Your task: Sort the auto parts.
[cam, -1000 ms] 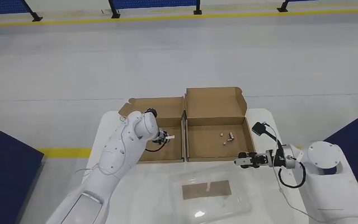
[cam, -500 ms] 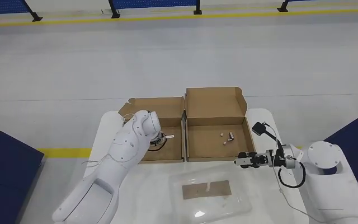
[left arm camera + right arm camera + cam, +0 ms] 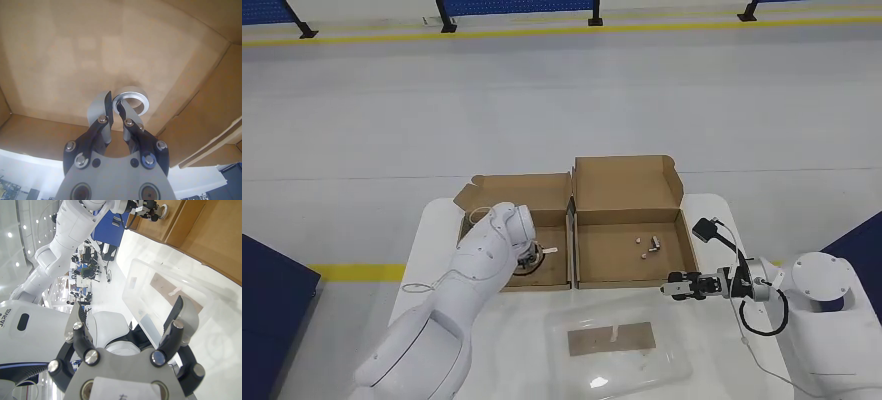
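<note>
Top view with both wrist views; clock directions are read on the top view, 12 o'clock pointing away from the robot. The white counter (image 3: 700, 332) carries two open cardboard boxes side by side, their walls touching. The left box (image 3: 554, 270) lies at about 11 o'clock and the right box (image 3: 622, 262) at about 12 to 1 o'clock. The left gripper (image 3: 113, 103) is lowered inside the left box, near that box's middle. It is closed on the wall of a metal ring (image 3: 130, 93), one finger outside the ring and the other inside it. The ring lies flat, close over the box floor; whether it touches the floor cannot be told. Four small parts (image 3: 646, 244) lie near one another on the floor of the right box, toward its 3 o'clock side. The right gripper (image 3: 128, 302) has its jaws wide apart and holds nothing. It hangs over the counter just outside the 5 o'clock corner of the right box, pointing toward 9 o'clock. A clear plastic tray (image 3: 674, 368) sits at 6 o'clock on the counter, near the boxes and apart from them. Inside it a brown card (image 3: 592, 342) lies flat with a small pale piece (image 3: 614, 333) on it.
</note>
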Controlling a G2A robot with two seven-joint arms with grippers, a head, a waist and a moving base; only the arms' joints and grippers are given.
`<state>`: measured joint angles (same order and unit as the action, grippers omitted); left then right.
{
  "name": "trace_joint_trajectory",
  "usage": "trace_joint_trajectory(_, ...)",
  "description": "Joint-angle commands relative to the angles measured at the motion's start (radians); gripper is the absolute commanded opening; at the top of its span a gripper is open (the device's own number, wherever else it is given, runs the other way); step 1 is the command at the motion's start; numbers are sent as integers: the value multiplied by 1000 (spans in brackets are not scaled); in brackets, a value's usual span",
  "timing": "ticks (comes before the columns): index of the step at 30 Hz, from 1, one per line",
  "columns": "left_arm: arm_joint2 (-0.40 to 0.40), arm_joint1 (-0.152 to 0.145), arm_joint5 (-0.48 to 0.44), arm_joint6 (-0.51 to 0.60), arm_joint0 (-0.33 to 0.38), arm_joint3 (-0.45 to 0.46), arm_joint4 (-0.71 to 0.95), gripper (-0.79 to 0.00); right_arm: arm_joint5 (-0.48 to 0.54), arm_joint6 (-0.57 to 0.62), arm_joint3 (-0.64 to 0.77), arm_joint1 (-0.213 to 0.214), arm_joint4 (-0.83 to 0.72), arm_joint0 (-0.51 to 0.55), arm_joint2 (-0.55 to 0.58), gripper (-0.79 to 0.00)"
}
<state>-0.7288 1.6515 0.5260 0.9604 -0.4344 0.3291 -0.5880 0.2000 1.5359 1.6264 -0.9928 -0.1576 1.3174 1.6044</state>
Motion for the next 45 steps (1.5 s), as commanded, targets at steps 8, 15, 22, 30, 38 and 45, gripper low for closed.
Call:
trace_joint_trajectory(8, 7, 34, -15, -10, 15, -62, 11, -785, 0, 0, 0, 0, 0, 0, 0, 0)
trace_joint_trajectory(15, 6, 50, -22, -16, 25, -93, 14, -588, 0, 0, 0, 0, 0, 0, 0, 0)
trace_joint_trajectory(22, -9, 54, -36, -23, 41, -113, 34, -68, 0, 0, 0, 0, 0, 0, 0, 0)
trace_joint_trajectory(30, -37, 44, -62, -44, 65, -96, 59, 0, 0, 0, 0, 0, 0, 0, 0, 0)
trace_joint_trajectory(38, -91, 7, -131, -44, 67, -23, 104, 0, 0, 0, 0, 0, 0, 0, 0, 0)
trace_joint_trajectory(45, -192, -80, -287, 11, 19, 118, 145, 0, 0, 0, 0, 0, 0, 0, 0, 0)
